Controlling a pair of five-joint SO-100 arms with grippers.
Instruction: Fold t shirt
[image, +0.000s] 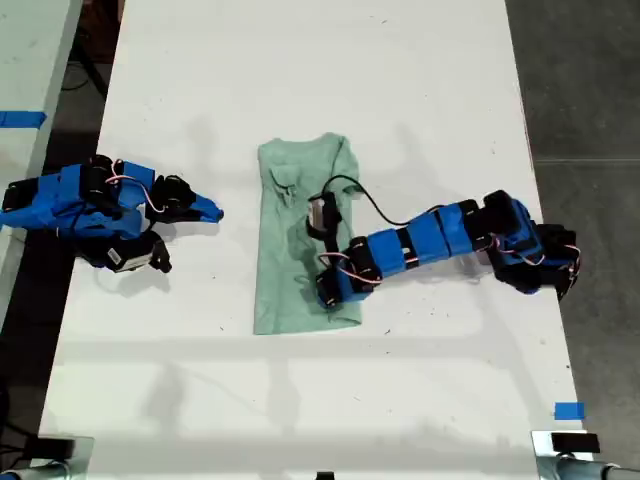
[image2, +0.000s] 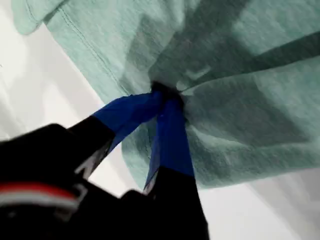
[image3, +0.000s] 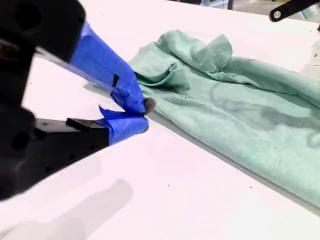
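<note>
Mint-green soft cloth t shirt (image: 292, 240) with short sleeves lies in a long narrow shape in the middle of the white worktop (image: 300, 80), its length running up and down the exterior view, a rumpled bunch of cloth near its upper end and its lower hem squared off. At the exterior view's left, my second hand (image: 212, 212) rests on the worktop well apart from the shirt's edge, its blue tip pointing toward the cloth; in the second wrist view its blue jaws (image3: 134, 116) sit nearly together at the tips with nothing between them, close to the shirt's folded edge but not touching it. Moving to the middle, my first hand (image: 318, 215) reaches in from the exterior view's right, its blue and black arm lying across the lower half of the shirt. In the first wrist view its two blue fingers (image2: 170, 135) meet at their tips on a pinched fold of the mint cloth, which puckers around that point. A small blue tape mark (image: 568, 410) sits near the worktop's lower right corner in the exterior view.
</note>
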